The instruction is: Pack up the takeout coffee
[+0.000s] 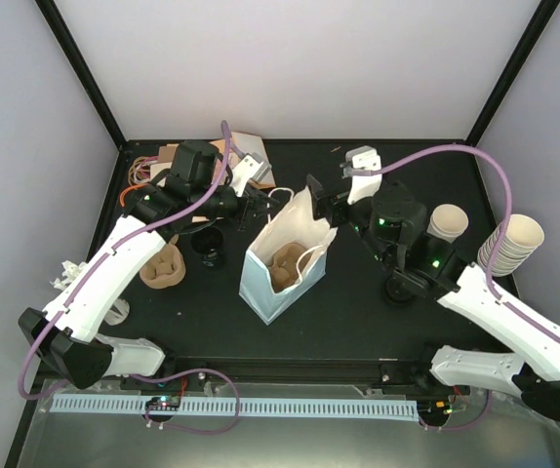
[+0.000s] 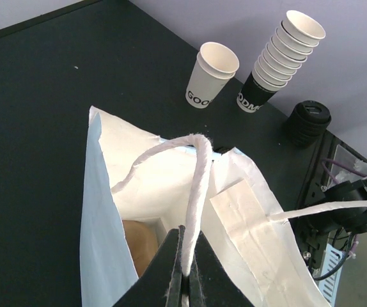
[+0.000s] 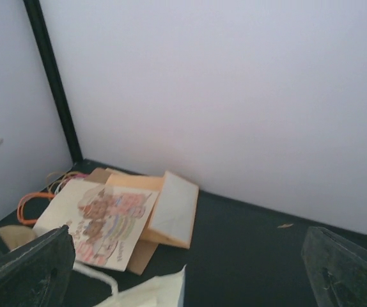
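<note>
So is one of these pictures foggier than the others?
Yes. Right wrist view: pale and soft overall, its fingers dark blurs at the corners. Left wrist view: crisp on the bag and cups. Top view: evenly lit, faint shadows on the black table.
</note>
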